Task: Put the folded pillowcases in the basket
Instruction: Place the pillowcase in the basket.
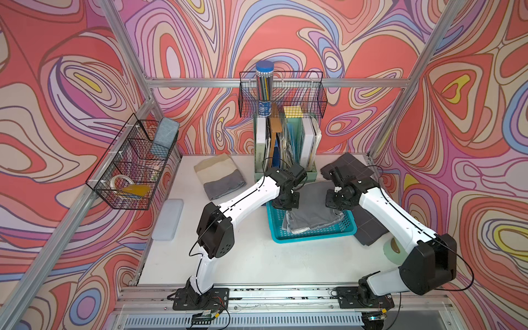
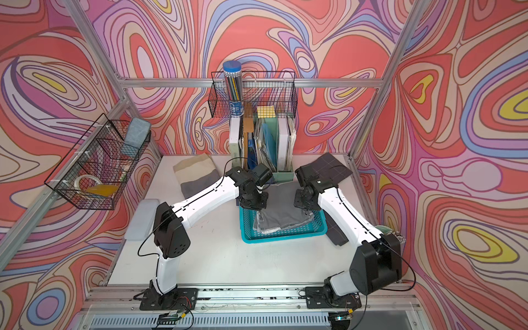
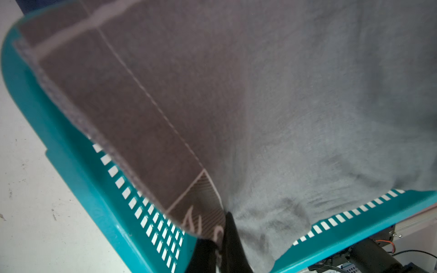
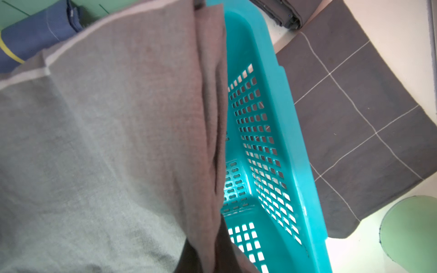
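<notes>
The left hand and the right hand are each closed on an opposite edge of the folded grey pillowcase. The pillowcase is held over the turquoise basket on the table. Its near part is lowered inside the basket.

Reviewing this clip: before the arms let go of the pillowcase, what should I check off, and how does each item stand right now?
1. Left gripper jaws shut on the pillowcase: ok.
2. Right gripper jaws shut on it: ok.
3. Pillowcase over the basket: ok.
4. Pillowcase wholly inside the rim: not ok; its far part reaches past the far rim.
5. Fold intact: cannot tell; layers fan out at one end.
</notes>
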### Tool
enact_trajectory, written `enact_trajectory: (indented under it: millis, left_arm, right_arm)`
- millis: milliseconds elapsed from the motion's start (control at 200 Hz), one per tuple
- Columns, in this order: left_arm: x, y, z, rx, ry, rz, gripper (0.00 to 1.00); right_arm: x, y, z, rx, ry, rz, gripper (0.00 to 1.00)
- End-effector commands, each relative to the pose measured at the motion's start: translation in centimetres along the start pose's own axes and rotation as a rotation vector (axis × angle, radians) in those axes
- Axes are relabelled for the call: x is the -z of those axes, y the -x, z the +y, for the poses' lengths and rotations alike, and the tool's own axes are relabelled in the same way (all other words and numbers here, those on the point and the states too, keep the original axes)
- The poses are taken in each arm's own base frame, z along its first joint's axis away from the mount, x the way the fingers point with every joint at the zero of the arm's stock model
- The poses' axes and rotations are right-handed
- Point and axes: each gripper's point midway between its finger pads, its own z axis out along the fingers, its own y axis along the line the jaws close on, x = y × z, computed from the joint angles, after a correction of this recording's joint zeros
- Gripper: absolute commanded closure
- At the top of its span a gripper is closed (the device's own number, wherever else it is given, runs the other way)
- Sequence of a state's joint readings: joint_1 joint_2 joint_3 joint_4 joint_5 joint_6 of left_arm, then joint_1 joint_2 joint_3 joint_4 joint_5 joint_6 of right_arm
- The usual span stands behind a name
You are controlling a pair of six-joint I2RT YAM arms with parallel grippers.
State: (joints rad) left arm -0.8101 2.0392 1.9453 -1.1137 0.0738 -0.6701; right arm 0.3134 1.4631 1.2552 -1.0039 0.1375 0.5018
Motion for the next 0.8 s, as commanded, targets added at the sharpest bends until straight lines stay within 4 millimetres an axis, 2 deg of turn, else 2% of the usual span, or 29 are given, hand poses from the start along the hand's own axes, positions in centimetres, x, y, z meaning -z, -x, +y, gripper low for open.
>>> enact_trajectory:
  millis: [0,210,345,536,651,796]
  left_arm:
    - [-0.6,-0.1,0.7,-0.011,0.035,0.0,1.0]
    - [-2.8,0.3,1.6,-0.001,0.074,0.023,1.0]
    - [-4.0,-0.6,1.5,0.019,0.05,0.059,1.0]
    - [-5.1,-1.6,2.5,0.02,0.077,0.093,1.0]
    - [-5.9,-1.8,2.5,0.01,0.072,0.109,1.0]
    - [-7.0,-1.5,2.7,0.015,0.097,0.126,1.0]
  right_arm:
    - [-1.6,-0.2,-0.1,0.004,-0.012,0.011,1.0]
    - [-3.5,-0.6,0.2,0.011,-0.016,0.048,1.0]
    - [-4.9,-1.6,-0.2,0.015,-0.041,0.093,1.0]
    - [-6.1,-2.7,-0.6,0.017,-0.057,0.129,1.0]
    - [-6.2,-1.8,-0.6,0.022,-0.072,0.116,1.0]
    - [-7.3,-1.3,0.0,0.028,-0.072,0.129,1.0]
